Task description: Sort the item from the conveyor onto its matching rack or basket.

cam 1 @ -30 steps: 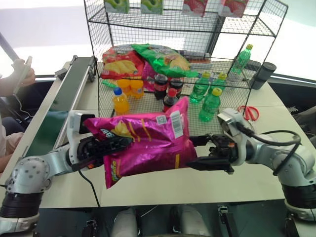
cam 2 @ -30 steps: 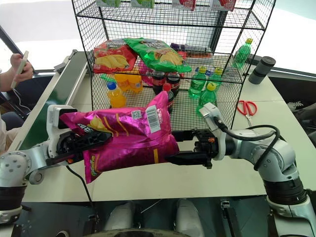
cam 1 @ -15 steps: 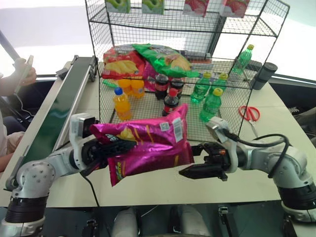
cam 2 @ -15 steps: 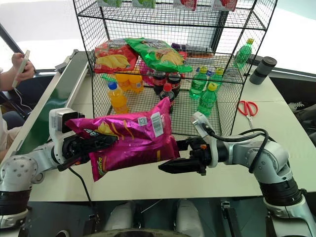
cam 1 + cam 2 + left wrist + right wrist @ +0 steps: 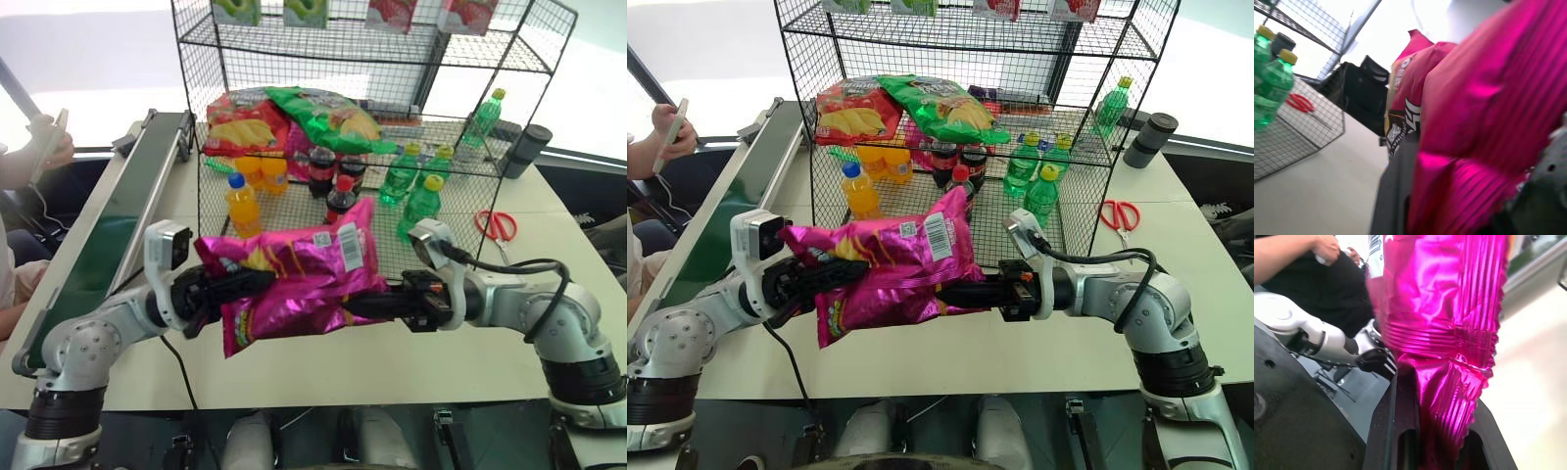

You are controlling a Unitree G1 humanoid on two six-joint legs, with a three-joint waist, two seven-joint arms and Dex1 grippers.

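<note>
Centrally, the pink chip bag point(image 5: 294, 279) hangs in the air between both arms, above the front of the white table point(image 5: 470, 352) and just in front of the black wire rack point(image 5: 323, 117). The right gripper point(image 5: 358, 305) reaches in from the right with its two black fingers pressed together on the bag's crimped right edge; the right wrist view shows the pink foil point(image 5: 1449, 382) pinched between them. The left gripper point(image 5: 230, 287) meets the bag's left end, its fingers lying across the printed face near the yellow chips picture; whether they are clamped or loosened cannot be told. On the rack's middle tier lie a red chip bag point(image 5: 235, 122) and a green chip bag point(image 5: 323, 116), touching each other. Below them stand orange bottles point(image 5: 240, 199), dark cola bottles point(image 5: 333, 176) and green bottles point(image 5: 411, 181). Left of the rack runs the conveyor point(image 5: 108, 230), its green belt bare. Red-handled scissors point(image 5: 497, 224) lie on the table right of the rack. At the far left edge, a person's hand point(image 5: 44, 147) holds a phone.
</note>
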